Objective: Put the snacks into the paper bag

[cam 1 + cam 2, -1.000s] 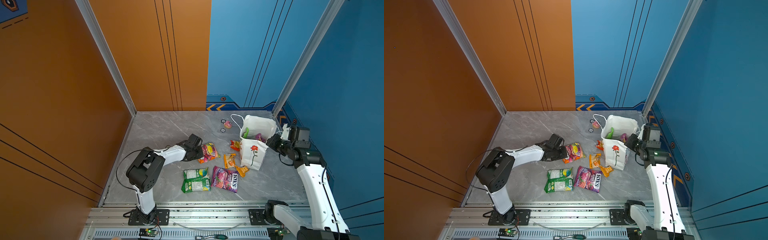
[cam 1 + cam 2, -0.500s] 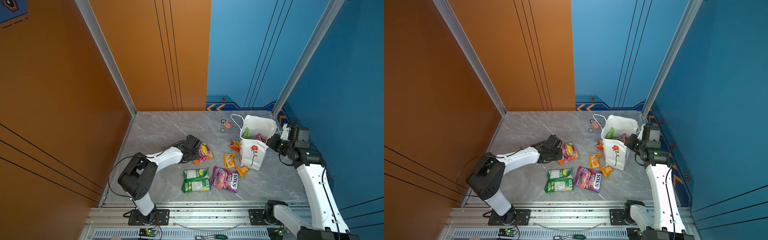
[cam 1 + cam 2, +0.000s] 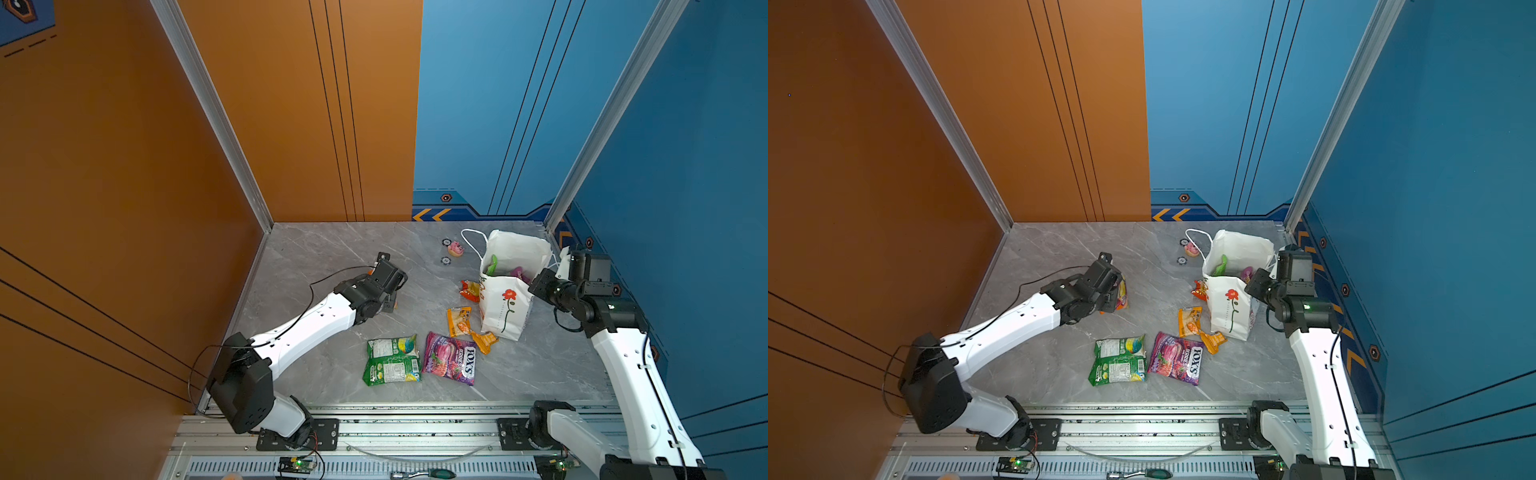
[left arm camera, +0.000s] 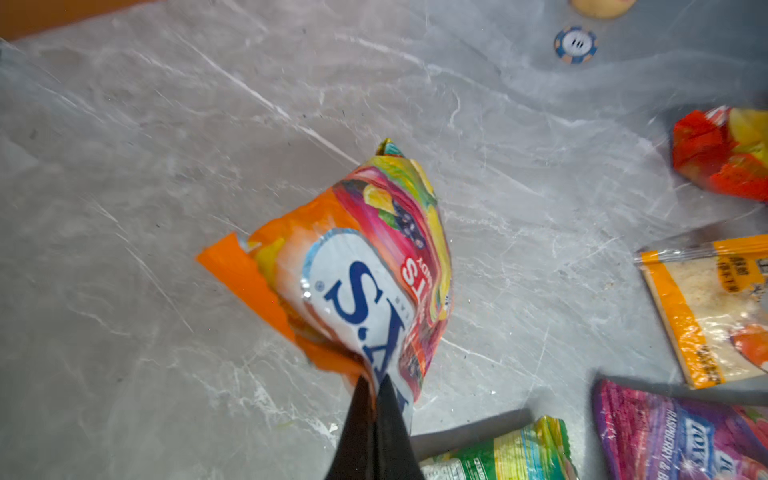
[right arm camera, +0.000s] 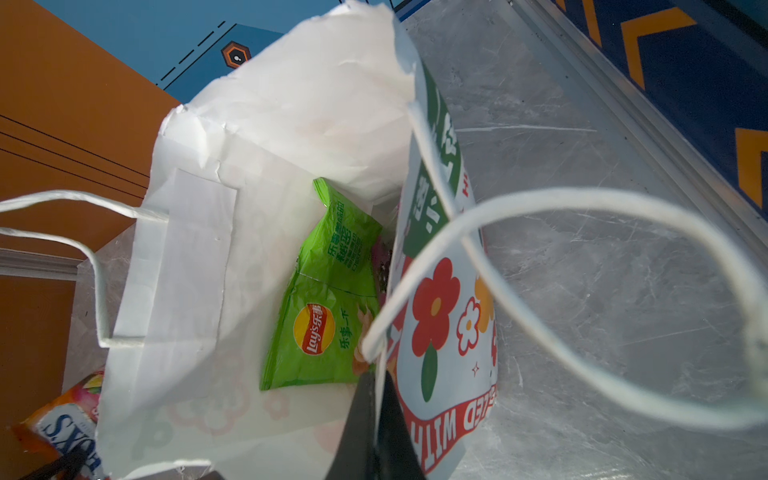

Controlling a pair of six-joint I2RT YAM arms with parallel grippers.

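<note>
My left gripper (image 4: 376, 383) is shut on a corner of an orange FOX'S packet (image 4: 365, 266), which hangs from it above the table; in a top view the packet (image 3: 1122, 293) peeks out beside the wrist. My right gripper (image 5: 376, 376) is shut on the rim of the white paper bag (image 3: 505, 299), holding its mouth open. A green Lay's packet (image 5: 328, 299) stands inside the bag. On the table lie a green packet (image 3: 392, 359), a purple FOX'S packet (image 3: 451, 358), two orange packets (image 3: 459, 321) (image 3: 484, 341) and a red-orange one (image 3: 469, 290).
A pink toy figure (image 3: 456, 248) and two small round discs (image 3: 446, 260) (image 3: 446, 242) lie to the left of the bag's loose cord handle (image 3: 473, 241). Orange and blue walls close in the marble table on three sides; a metal rail (image 3: 415, 419) runs along the front.
The left gripper has closed fully on the orange FOX'S packet, lifted it off the table and drawn it to the left. The right arm and the bag have not moved.
</note>
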